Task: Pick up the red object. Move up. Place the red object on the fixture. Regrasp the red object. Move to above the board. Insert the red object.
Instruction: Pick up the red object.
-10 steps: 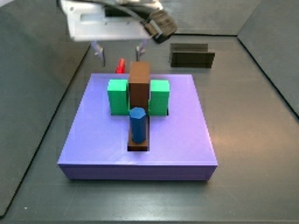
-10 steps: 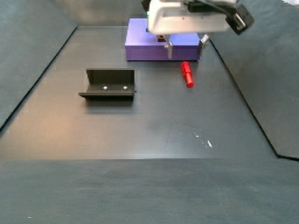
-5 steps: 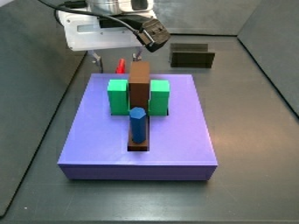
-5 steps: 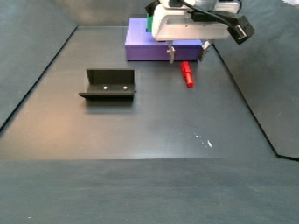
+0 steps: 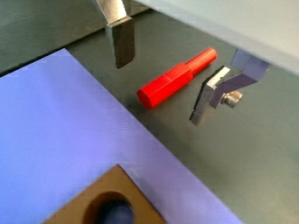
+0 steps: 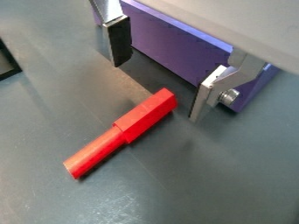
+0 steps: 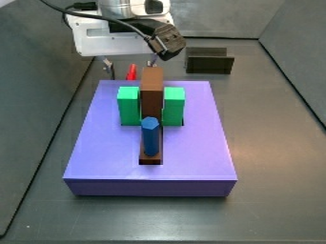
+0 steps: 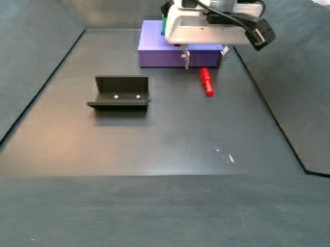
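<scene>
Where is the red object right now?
The red object lies flat on the grey floor just beside the purple board, far from the fixture. In both wrist views the open gripper hangs over one end of it, not touching.

Even, diffuse overhead light in both side views, soft low-contrast shadows only, a few small bright specks of glare on the grey floor. Low resolution throughout, edges slightly soft; colours flat and saturated on the board and the red object. In both wrist views, gripper open over the red object, silver fingers bright-edged with dark pads in shade, a faint soft shadow beside the stick, no motion blur visible
</scene>
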Controlling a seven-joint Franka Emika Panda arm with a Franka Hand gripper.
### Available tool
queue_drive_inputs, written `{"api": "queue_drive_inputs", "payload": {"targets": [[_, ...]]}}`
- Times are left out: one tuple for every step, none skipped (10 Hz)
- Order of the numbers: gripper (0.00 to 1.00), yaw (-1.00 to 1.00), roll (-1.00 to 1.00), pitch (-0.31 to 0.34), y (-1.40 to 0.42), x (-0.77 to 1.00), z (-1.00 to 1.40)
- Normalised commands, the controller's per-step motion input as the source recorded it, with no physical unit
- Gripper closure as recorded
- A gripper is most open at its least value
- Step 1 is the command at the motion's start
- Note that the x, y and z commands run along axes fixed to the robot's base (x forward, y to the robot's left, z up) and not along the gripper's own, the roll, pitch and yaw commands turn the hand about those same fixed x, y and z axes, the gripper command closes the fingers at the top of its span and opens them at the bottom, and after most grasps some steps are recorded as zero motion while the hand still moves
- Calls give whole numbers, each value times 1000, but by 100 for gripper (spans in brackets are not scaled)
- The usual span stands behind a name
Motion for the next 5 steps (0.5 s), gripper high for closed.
{"api": "queue_drive_inputs", "payload": {"targets": [[0, -289, 94, 0, 0, 0, -140], [0, -43, 144, 0, 0, 0, -234], [0, 0, 107, 0, 0, 0, -231], [0, 51, 79, 0, 0, 0, -237], [0, 66, 67, 0, 0, 0, -249]]}}
